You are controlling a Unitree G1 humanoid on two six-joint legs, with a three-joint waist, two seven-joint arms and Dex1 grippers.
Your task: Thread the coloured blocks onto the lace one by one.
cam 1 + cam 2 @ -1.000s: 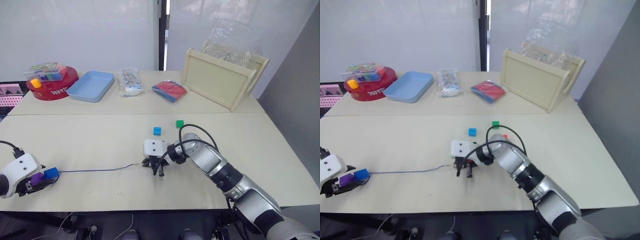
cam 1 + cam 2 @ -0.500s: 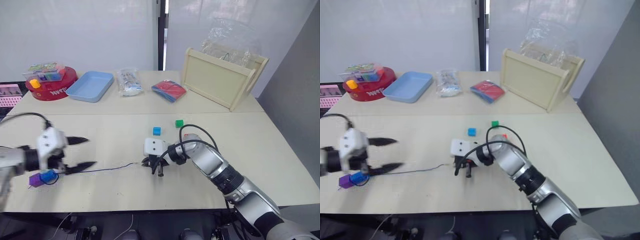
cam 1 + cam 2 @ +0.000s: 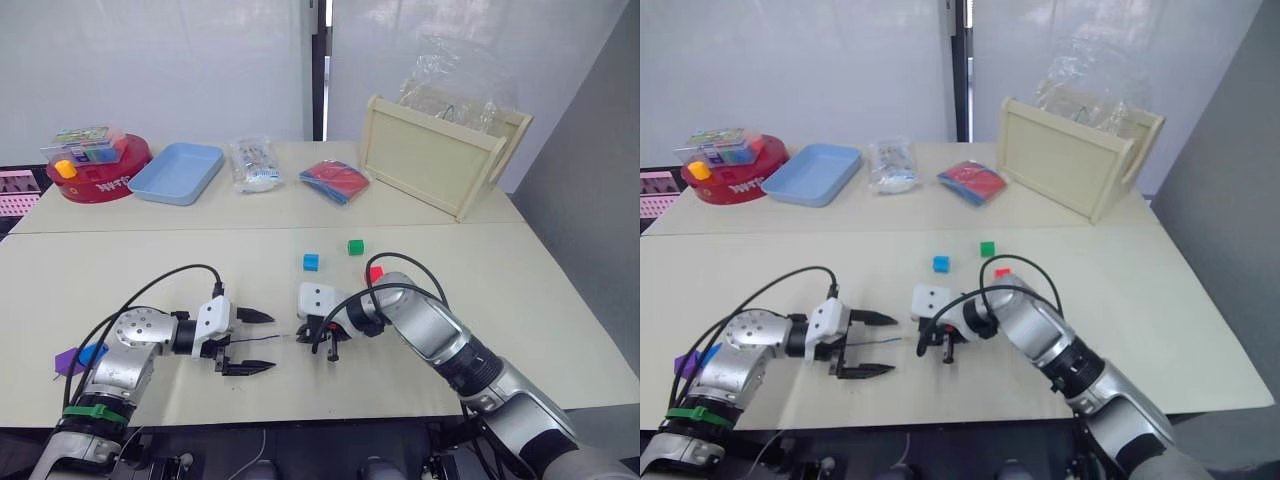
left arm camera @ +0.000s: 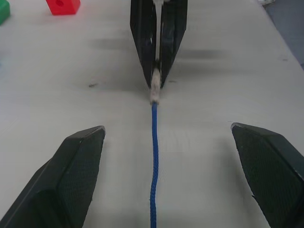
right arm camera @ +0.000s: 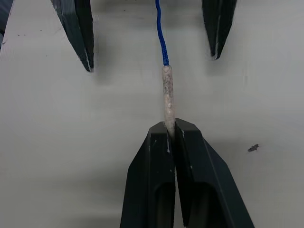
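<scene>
The lace [image 3: 262, 340] lies along the table's front. My right gripper [image 3: 305, 334] is shut on its pale stiff tip [image 5: 167, 99]. My left gripper [image 3: 262, 341] is open and straddles the cord just short of that tip, one finger on each side, touching nothing. In the left wrist view the lace [image 4: 153, 166] runs between the open fingers toward the right gripper's shut fingers [image 4: 159, 42]. A purple block [image 3: 68, 360] and a blue block [image 3: 93, 352] sit at the lace's far left end. Loose behind the right gripper lie the light blue block [image 3: 311, 262], green block [image 3: 355, 246] and red block [image 3: 375, 273].
Along the back stand a red round tin [image 3: 100, 172] with a yellow piece on it, a blue tray [image 3: 180, 172], a clear packet [image 3: 255, 165], a red and blue packet [image 3: 338, 180] and a wooden tray [image 3: 440, 155] propped on edge.
My left gripper moved away from the purple and blue blocks and swung right along the lace, and now stands open near the tip. The right gripper kept its hold on the tip.
</scene>
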